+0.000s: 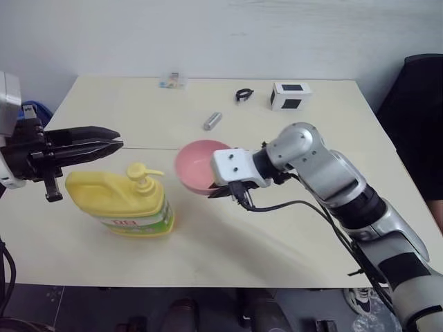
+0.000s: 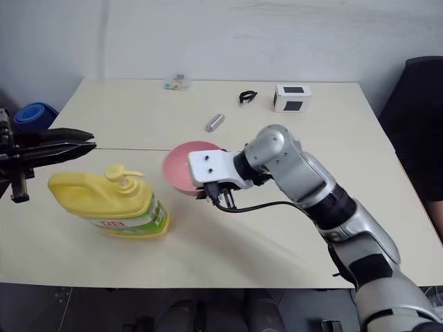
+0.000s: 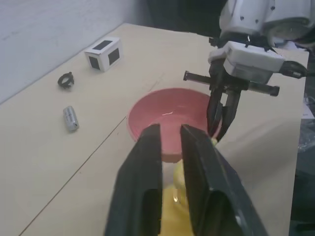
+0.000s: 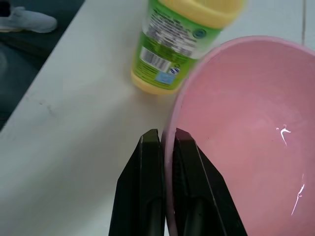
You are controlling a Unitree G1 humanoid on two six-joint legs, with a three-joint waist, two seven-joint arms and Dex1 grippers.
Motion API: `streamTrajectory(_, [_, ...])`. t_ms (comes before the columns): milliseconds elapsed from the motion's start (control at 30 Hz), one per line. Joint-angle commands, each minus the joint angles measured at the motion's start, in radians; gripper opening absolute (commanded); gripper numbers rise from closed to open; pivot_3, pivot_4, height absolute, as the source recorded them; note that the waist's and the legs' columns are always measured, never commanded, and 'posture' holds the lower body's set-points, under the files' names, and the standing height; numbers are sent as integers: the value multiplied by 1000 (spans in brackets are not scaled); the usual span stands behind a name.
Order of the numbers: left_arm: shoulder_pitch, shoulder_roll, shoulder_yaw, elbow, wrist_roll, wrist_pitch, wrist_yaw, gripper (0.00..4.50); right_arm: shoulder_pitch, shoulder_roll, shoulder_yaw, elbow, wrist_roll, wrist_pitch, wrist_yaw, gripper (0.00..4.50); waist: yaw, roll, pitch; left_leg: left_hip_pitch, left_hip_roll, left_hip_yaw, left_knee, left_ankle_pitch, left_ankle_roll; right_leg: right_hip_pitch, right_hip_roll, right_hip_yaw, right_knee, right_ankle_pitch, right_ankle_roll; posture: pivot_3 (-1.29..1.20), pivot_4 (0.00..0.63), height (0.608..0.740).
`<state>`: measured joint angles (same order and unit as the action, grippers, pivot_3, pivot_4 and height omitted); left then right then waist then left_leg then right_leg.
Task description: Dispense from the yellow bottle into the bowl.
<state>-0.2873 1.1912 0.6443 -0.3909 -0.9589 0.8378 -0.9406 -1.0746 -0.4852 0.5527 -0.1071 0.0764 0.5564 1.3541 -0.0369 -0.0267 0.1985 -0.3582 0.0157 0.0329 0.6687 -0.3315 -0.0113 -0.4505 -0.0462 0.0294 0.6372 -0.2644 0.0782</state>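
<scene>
The yellow bottle (image 1: 118, 197) stands on the table at the left, its pump top (image 1: 142, 173) pointing right toward the pink bowl (image 1: 196, 164). My left gripper (image 1: 115, 144) hovers just above the bottle's handle, level and pointing right, shut with nothing in it. My right gripper (image 1: 228, 191) is shut on the bowl's near right rim; the right wrist view shows its fingers (image 4: 147, 162) pinching that rim, with the bowl (image 4: 246, 123) beside the bottle (image 4: 182, 44). The bowl is lifted off the table.
At the table's back lie a silver cylinder (image 1: 212, 121), a black ring (image 1: 243, 95), a white box with black faces (image 1: 291, 95) and a small clear packet (image 1: 173, 81). A blue object (image 2: 34, 114) sits off the left edge, and a dark chair (image 1: 415, 117) stands at the right.
</scene>
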Motion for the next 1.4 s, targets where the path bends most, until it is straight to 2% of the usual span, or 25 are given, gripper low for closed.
streamTrajectory(33, [-1, 1, -9, -26, 32, -42, -8, 46, -75, 27, -3, 11, 24, 22, 38, 0, 0, 0, 0, 0, 0, 0, 0, 0, 0, 0, 0, 0, 0, 0, 0, 0, 150, 740])
streamTrajectory(200, [13, -2, -32, -29, 64, -72, -26, 46, -126, 35, 14, 40, 22, -29, 101, 0, -3, 0, 0, 2, 0, 0, 0, 0, 0, 0, 0, 0, -1, 0, 0, 0, 150, 740])
streamTrajectory(400, [85, -32, -38, -70, 103, -106, -50, 46, -152, 48, 6, 51, 26, -61, 123, 0, -14, 0, 0, 1, 0, 1, 0, 0, 0, -1, -1, 0, 0, 0, 0, 0, 150, 740])
streamTrajectory(733, [97, -40, -116, -54, 183, -177, -66, 46, -192, 86, -1, 89, 21, -107, 122, 0, -19, 0, 0, 2, 1, 1, 0, 0, -1, -1, -2, 0, 0, 0, -1, 0, 150, 740])
streamTrajectory(1033, [109, -24, -144, -53, 205, -195, -82, 46, -233, 123, -10, 140, 21, -123, 113, 0, -21, 0, 0, 3, 1, 2, -1, 0, -1, -1, -3, 0, 1, 0, -1, 0, 150, 740])
streamTrajectory(1400, [168, 8, -211, -58, 313, -273, -98, 46, -237, 117, 7, 141, 23, -156, 150, 0, -23, 1, -1, 7, 1, 2, -2, 0, -1, 2, -4, 0, 1, -1, -2, 0, 150, 740])
